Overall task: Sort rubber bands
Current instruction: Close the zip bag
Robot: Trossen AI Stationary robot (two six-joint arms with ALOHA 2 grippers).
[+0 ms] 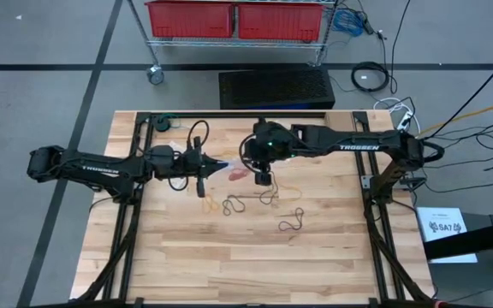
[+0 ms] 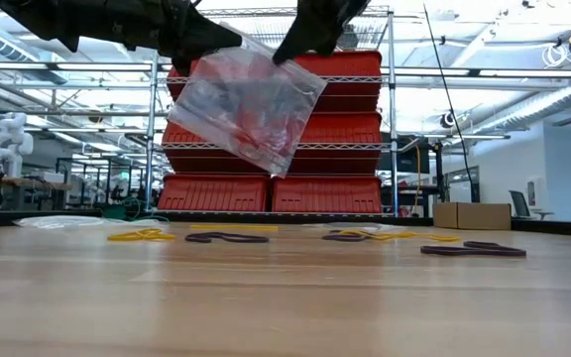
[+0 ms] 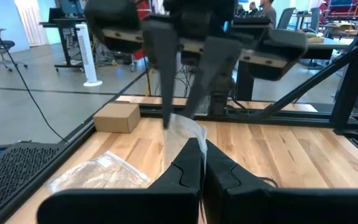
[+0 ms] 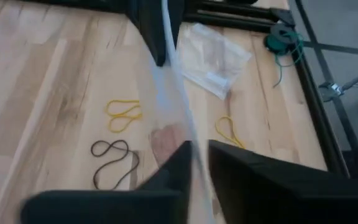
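A clear plastic bag [image 2: 246, 104] hangs in the air between my two grippers, with red rubber bands [image 2: 266, 124] bunched inside. My left gripper [image 1: 219, 165] is shut on its one top corner, my right gripper [image 1: 264, 178] on the other. Below on the table lie loose bands: yellow ones [image 4: 123, 115] [image 4: 229, 130] [image 1: 208, 204] and black ones [image 4: 114, 162] [image 1: 234, 205] [image 1: 292, 222]. They lie flat on the wood. My left gripper pinches the bag's top edge [image 3: 194, 134] between its two fingers, coming level from the table's left. The bag is lifted clear and hangs tilted below the fingers. My right gripper pinches the bag's opposite top corner [image 2: 305, 61] between its fingers [image 4: 179, 165], pointing down from above. The film runs stretched from there to the other gripper.
A second clear bag [image 4: 213, 59] lies flat near the table's far left corner, beside a green coil [image 4: 281, 40]. Bare wood spreads toward the near edge [image 1: 246, 265]. Red bins on a wire rack [image 2: 276, 193] stand beyond the far edge.
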